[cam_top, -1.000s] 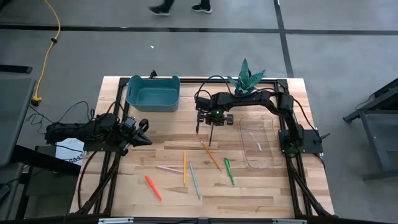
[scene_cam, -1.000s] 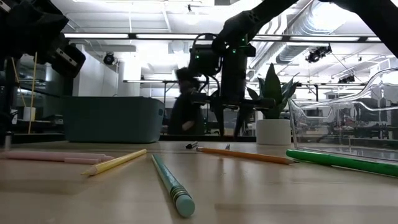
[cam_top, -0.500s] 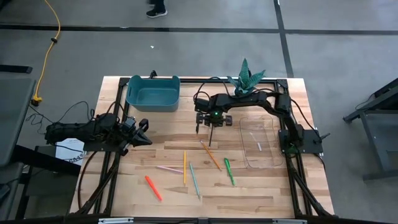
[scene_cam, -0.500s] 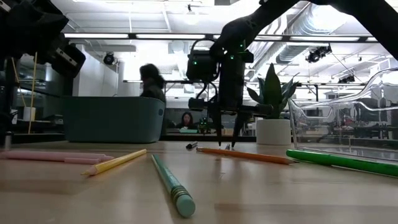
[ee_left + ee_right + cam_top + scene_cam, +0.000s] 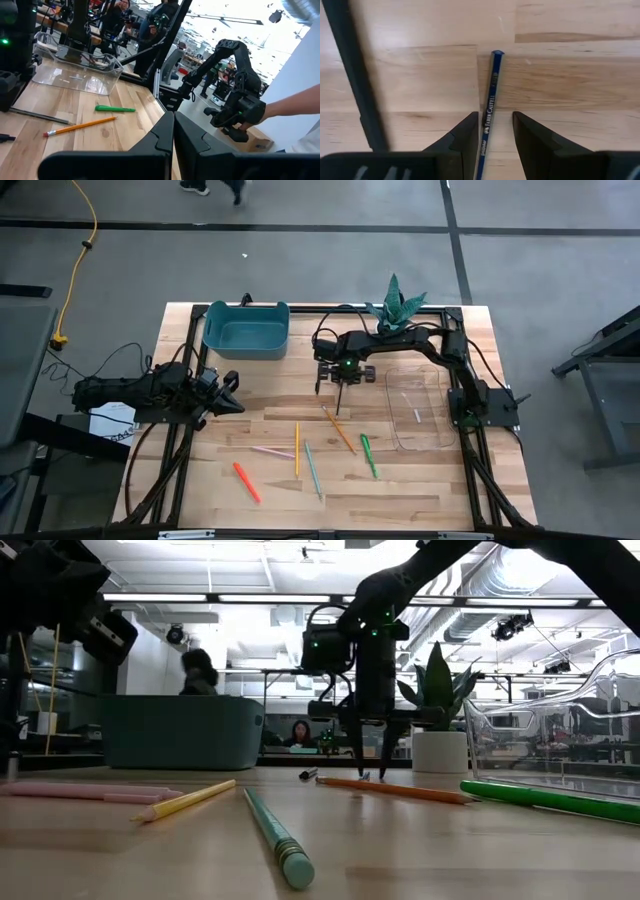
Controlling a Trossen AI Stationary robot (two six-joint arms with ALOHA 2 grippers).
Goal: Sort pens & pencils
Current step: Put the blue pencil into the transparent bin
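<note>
So the right gripper [image 5: 342, 377] hung over the middle of the wooden bench [image 5: 420, 480], a bit toward the far edge, fingers spread apart and grasping nothing. A dark slim pencil with gold lettering [image 5: 487, 120] lay flat on the wood right between those fingers, its long axis running in line with them; in the high view it showed as a thin dark stick [image 5: 338, 401] running toward the near edge from under the gripper. A dark pen [image 5: 318, 379] lay just beside it on the teal tub's side, roughly parallel.

The rest sat nearer the front edge, well apart from the gripper. The slim orange pencil [image 5: 340, 431] ran diagonally, far end angled toward the left side of the bench. The bright green pen [image 5: 368, 454] lay just beside it on the right, nearly front-to-back. The yellow pencil [image 5: 297, 448] and the teal-blue pencil [image 5: 313, 470] both ran roughly front-to-back, the teal one slightly slanted. The pale pink pen [image 5: 272, 451] lay almost crosswise, and the red-orange pen [image 5: 246, 482] sat diagonal toward the front left corner.

The teal plastic tub [image 5: 245, 328] at the far edge looked like it had nothing inside. The clear plastic tray [image 5: 415, 408] by the right edge held one small pale stick, too small to tell what.

The left gripper [image 5: 228, 393] waited clenched at the left edge.
</note>
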